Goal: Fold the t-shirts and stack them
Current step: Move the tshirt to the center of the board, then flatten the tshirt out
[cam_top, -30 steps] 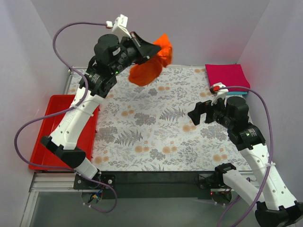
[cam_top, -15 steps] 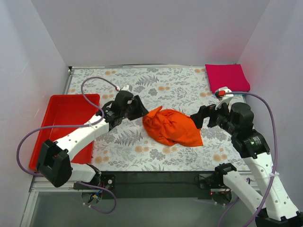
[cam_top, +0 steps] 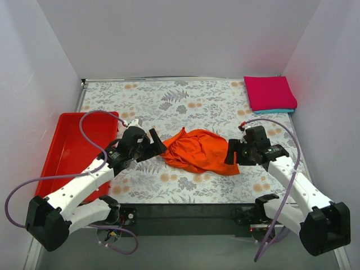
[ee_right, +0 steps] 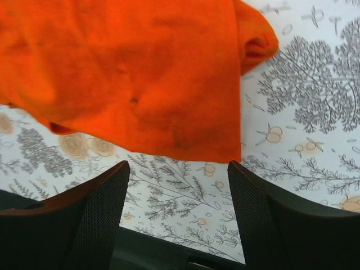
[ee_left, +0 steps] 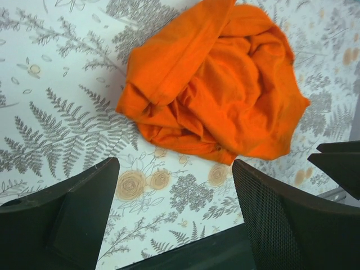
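An orange t-shirt (cam_top: 198,151) lies crumpled in a heap on the floral cloth, near the middle front. My left gripper (cam_top: 156,145) hovers just left of it, open, nothing between its fingers; the left wrist view shows the orange t-shirt (ee_left: 216,84) ahead of the open left gripper (ee_left: 175,169). At the heap's right edge my right gripper (cam_top: 229,154) stands open and empty; the orange t-shirt (ee_right: 135,73) fills the upper part of the right wrist view above the right gripper (ee_right: 179,169). A folded magenta t-shirt (cam_top: 271,92) rests on a teal one (cam_top: 277,111) at the far right corner.
A red plastic tray (cam_top: 72,147) sits off the left side of the floral cloth (cam_top: 185,107). White walls close in on three sides. The dark front edge of the table (cam_top: 185,211) runs between the arm bases.
The left arm swung down from high at the back with the orange t-shirt, dropped it on the cloth and opened. The right arm came lower and closer to the heap, its jaws a little narrower.
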Controlling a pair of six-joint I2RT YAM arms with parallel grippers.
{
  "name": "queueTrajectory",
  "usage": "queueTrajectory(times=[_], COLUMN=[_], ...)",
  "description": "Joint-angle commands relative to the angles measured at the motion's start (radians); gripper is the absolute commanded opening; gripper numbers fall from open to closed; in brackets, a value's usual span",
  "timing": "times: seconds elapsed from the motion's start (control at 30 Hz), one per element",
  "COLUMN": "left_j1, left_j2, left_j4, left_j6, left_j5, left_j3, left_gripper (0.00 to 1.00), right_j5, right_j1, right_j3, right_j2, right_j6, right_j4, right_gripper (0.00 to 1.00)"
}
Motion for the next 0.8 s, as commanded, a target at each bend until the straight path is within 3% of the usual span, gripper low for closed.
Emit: queueTrajectory(times=[0.0, 0.6, 0.63, 0.7, 0.73, 0.77], left_j1=[-0.004, -0.006, -0.006, -0.007, -0.006, -0.007], left_j2=[0.002, 0.131, 0.138, 0.158, 0.164, 0.17], left_j4=[-0.019, 0.039, 0.042, 0.045, 0.047, 0.045], left_j6=[0.003, 0.139, 0.143, 0.159, 0.166, 0.173], left_j5=[0.03, 0.021, 0.018, 0.001, 0.001, -0.011], left_j3=[-0.027, 0.017, 0.019, 0.033, 0.04, 0.05], left_gripper=[0.76, 0.76, 0.76, 0.76, 0.76, 0.76], right_j5=[0.056, -0.025, -0.031, -0.049, -0.059, -0.069], right_j1=[-0.027, -0.059, -0.058, -0.058, -0.058, -0.058], right_j3=[-0.038, -0.204, -0.213, -0.211, -0.211, -0.198], right_j2=[0.035, 0.164, 0.169, 0.19, 0.19, 0.199], right_j6=[0.071, 0.088, 0.09, 0.09, 0.09, 0.087], right_j4=[0.001, 0.22, 0.229, 0.246, 0.246, 0.245], right_gripper=[0.65, 0.48, 0.45, 0.27, 0.27, 0.08])
